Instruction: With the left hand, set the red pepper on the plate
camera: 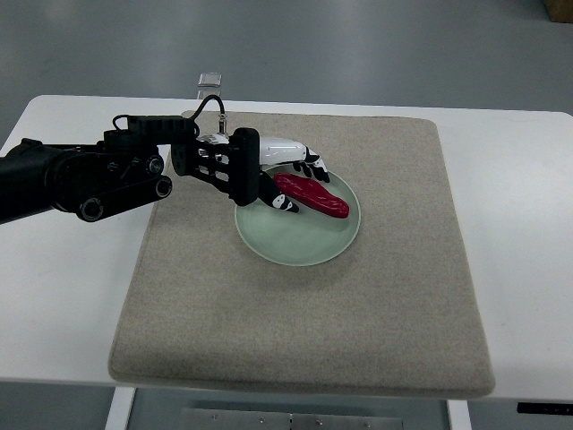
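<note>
A long red pepper (318, 197) lies across the upper part of a pale green round plate (295, 244), pointing toward the right rim. My left hand (303, 188) reaches in from the left on a black arm (81, 179) and sits over the plate's left side. Its white fingers (309, 166) rest against the pepper's upper edge and the thumb (285, 204) against its lower edge, half open around the pepper's left end. The pepper's right half is free and seems to rest on the plate. No right arm shows.
The plate stands on a beige felt mat (358, 313) covering most of a white table (524, 233). A small clear stand (209, 85) rises at the table's far edge, behind the wrist. Grey floor lies beyond.
</note>
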Motion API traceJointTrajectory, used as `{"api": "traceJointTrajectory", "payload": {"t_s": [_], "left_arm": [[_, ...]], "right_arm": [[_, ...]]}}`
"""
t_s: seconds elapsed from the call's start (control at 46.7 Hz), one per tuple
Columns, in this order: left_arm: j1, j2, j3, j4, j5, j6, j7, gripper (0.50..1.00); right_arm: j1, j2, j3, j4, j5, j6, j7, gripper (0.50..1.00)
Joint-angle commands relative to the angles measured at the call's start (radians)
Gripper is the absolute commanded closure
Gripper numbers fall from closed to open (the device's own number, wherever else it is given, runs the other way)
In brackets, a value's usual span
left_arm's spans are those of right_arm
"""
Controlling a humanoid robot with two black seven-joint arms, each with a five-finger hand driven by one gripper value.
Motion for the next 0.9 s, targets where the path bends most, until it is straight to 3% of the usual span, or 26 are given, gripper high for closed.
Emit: {"api": "traceJointTrajectory", "payload": {"t_s": [0.0,0.45,0.514,0.578,0.664,0.878], "left_arm": [[0.000,0.001,0.000,0.030,-0.012,0.004,0.001,0.727],[0.006,-0.001,-0.033,0.285,-0.033,0.038,0.001,0.652],[0.006,-0.001,-0.034,0.311,-0.038,0.041,0.001,0.615],[0.011,-0.001,-0.034,0.334,-0.042,0.062,0.001,0.602],[0.035,-0.002,-0.033,0.360,-0.053,0.113,0.001,0.547],[0.046,-0.004,-0.034,0.410,-0.098,0.163,0.001,0.538]], "right_arm": [[0.000,0.000,0.000,0.000,0.000,0.000,0.000,0.572],[0.000,0.000,0.000,-0.001,0.000,0.000,0.000,0.570],[0.000,0.000,0.000,-0.001,0.000,0.000,0.000,0.570],[0.000,0.000,0.000,0.000,0.000,0.000,0.000,0.572],[0.000,0.000,0.000,0.000,0.000,0.000,0.000,0.570],[0.000,0.000,0.000,0.000,0.000,0.000,0.000,0.572]]}}
